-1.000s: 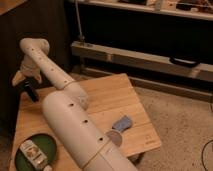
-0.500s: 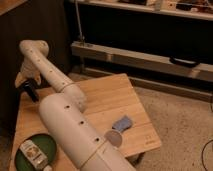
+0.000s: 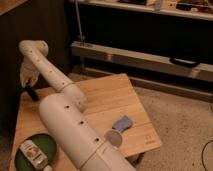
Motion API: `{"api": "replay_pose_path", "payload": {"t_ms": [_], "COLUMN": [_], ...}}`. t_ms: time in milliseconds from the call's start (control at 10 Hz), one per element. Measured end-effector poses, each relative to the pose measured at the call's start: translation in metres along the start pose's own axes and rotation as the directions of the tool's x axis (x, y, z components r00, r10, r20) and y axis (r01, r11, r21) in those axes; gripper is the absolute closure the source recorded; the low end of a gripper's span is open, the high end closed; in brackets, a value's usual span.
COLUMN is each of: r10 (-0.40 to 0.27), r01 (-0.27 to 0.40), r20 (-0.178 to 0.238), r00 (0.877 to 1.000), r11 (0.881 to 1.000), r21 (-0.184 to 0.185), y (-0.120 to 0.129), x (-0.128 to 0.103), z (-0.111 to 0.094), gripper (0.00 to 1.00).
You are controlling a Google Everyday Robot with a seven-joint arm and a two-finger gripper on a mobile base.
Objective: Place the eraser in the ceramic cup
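The eraser (image 3: 31, 93) is a thin black shape, far from the cup (image 3: 115, 138). It is off to the left of the cup and farther back, near the left edge of the wooden table (image 3: 110, 100). It looks a bit tilted. It is dark there, so the shape is hard to make out.

The gripper (image 3: 29, 85) is right on top of the eraser, also far left of the cup and farther back. Its fingers are together. I cannot tell if they are squeezing the eraser or just touching it.

The cup is small, round and pale. It stands near the front of the table. Its left side is hidden behind the big white arm (image 3: 70, 130). The inside of the cup looks darker than its rim.

A flat blue-grey cloth (image 3: 122, 122) lies just beside the cup, a little behind it and to the right. I cannot tell if they touch.

Far to the left of the cup, near the front corner of the table, is a round dark green plate (image 3: 46, 142). A small pale bottle (image 3: 31, 152) lies on the plate.

The arm runs from the bottom, just left of the cup, up to the back left, where it bends down to the gripper.

To the right of the cup, past the table edge, is a speckled floor (image 3: 180, 125).
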Motion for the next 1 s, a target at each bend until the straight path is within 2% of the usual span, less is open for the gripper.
{"api": "replay_pose_path", "payload": {"t_ms": [400,500,600,700,800,1000], "r10": [0.0,0.004,0.005,0.007,0.007,0.006], "r01": [0.0,-0.004,-0.006,-0.009,-0.01,-0.009], "r20": [0.0,0.001,-0.005,-0.016,-0.025,-0.042], "r00": [1.0,1.0,1.0,1.0,1.0,0.999], "r11": [1.0,1.0,0.996,0.994,0.994,0.997], "r21": [-0.001,-0.019,-0.084,-0.108,-0.106,-0.078], "y": [0.0,0.0,0.003,0.002,0.001,-0.005], "x": [0.0,0.0,0.001,0.001,0.001,-0.003], "z": [0.0,-0.001,-0.005,-0.015,-0.024,-0.049], "gripper": [1.0,1.0,1.0,1.0,1.0,1.0]}}
